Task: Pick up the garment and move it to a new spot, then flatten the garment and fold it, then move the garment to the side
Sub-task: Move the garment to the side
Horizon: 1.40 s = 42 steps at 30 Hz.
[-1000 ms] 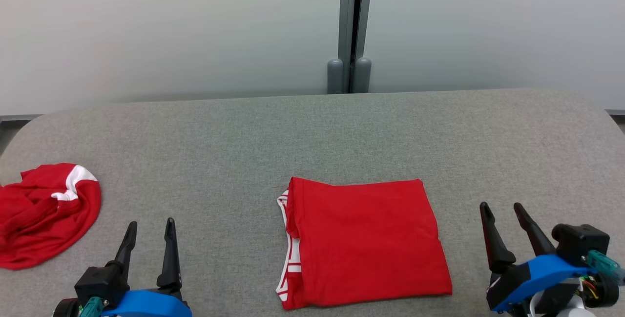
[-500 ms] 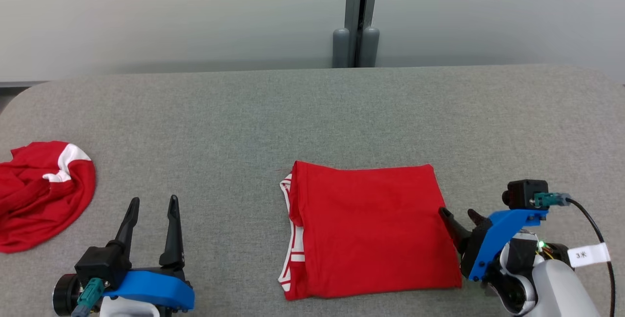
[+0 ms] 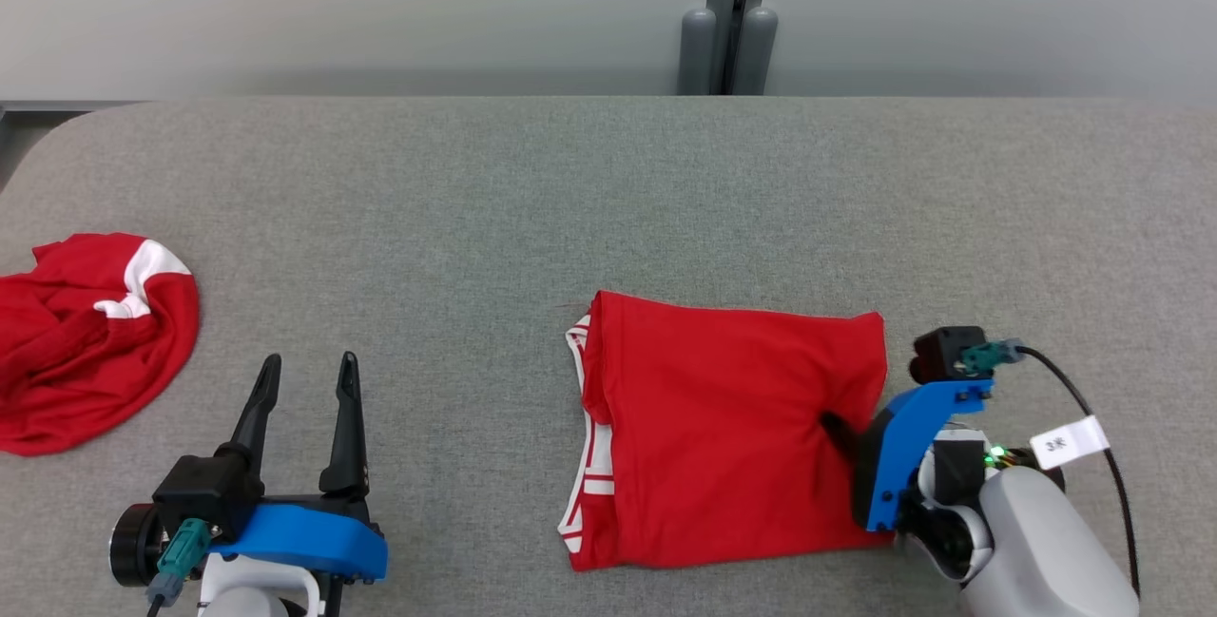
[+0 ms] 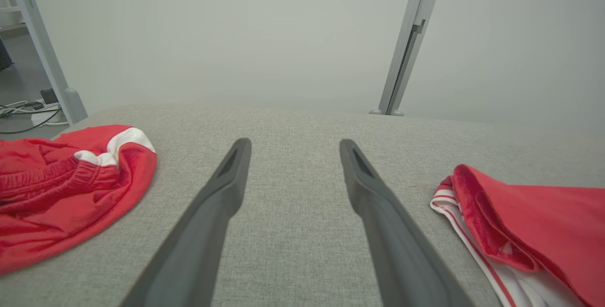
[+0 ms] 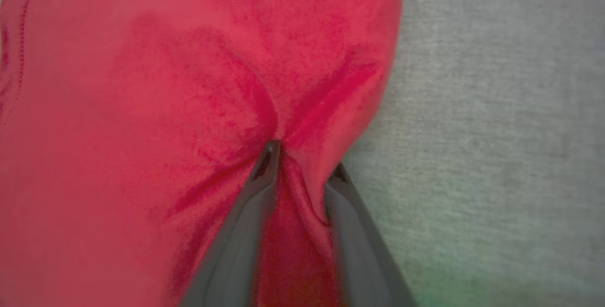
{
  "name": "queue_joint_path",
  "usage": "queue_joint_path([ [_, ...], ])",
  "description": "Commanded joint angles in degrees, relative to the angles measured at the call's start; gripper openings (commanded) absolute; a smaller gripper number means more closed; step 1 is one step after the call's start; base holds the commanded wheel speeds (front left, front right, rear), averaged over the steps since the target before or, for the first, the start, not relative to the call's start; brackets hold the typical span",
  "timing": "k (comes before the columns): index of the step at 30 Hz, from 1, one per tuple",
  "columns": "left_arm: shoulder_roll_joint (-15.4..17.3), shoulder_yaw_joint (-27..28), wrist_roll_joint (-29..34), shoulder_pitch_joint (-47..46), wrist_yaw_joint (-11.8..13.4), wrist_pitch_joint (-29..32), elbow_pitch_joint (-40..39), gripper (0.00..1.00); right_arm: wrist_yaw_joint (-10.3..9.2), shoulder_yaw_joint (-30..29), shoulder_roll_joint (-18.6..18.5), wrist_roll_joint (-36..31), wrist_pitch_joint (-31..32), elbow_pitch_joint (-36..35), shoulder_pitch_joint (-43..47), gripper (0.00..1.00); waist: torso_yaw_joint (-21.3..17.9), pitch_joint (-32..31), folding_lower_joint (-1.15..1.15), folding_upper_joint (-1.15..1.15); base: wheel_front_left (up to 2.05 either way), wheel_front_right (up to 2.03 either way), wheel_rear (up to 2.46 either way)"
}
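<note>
The garment (image 3: 723, 427) is red with white trim and lies folded into a rectangle on the grey table, right of centre; its left edge shows in the left wrist view (image 4: 534, 212). My right gripper (image 3: 832, 427) has come in over its right edge. In the right wrist view the fingers (image 5: 305, 160) pinch a ridge of the red cloth (image 5: 142, 108), and creases fan out from the tips. My left gripper (image 3: 309, 365) stands open near the front left, over bare table (image 4: 295, 145), with nothing between its fingers.
A second red and white garment (image 3: 90, 341) lies crumpled at the table's left end (image 4: 61, 179). The grey padded table (image 3: 475, 199) runs wide behind the folded piece. A grey post (image 3: 727, 18) stands against the pale wall beyond the far edge.
My right gripper swung in from the right of the garment onto its right edge and closed on it, bunching the cloth. The head camera shifted. My left gripper stayed put.
</note>
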Motion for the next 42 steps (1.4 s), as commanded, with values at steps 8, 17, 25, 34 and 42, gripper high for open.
queue_joint_path([
  [8,0.16,0.95,0.46,-1.32,-0.24,-0.25,-2.63,1.0,0.07,9.45,-6.41,-3.07,-0.65,-3.39,-7.22,0.0,-2.0,3.54,0.0,0.0,0.0,0.0,0.0],
  [17,1.09,0.88,1.7,-5.84,-0.25,-0.19,-6.59,1.0,0.09,13.67,-20.61,-2.04,-1.19,-6.94,-21.5,0.0,-7.37,12.68,0.0,0.0,0.0,0.0,0.0],
  [25,2.08,1.3,2.43,-11.72,-0.05,-0.2,-9.37,1.0,0.11,11.29,-30.2,-3.6,-4.95,-6.57,-29.1,0.0,-11.63,20.78,0.0,0.0,0.0,0.0,0.0],
  [34,3.38,-0.62,3.69,-17.93,-0.11,-0.06,-10.85,1.0,0.1,6.29,-35.14,-10.94,-9.68,-3.76,-35.18,0.0,-13.6,28.82,0.0,0.0,0.0,0.0,0.0],
  [42,5.37,-0.01,3.82,-18.51,0.18,0.01,-10.82,1.0,0.09,-0.85,-34.01,-17.43,-15.0,-0.63,-35.54,0.49,-12.97,30.92,0.0,0.0,0.0,0.0,0.0],
])
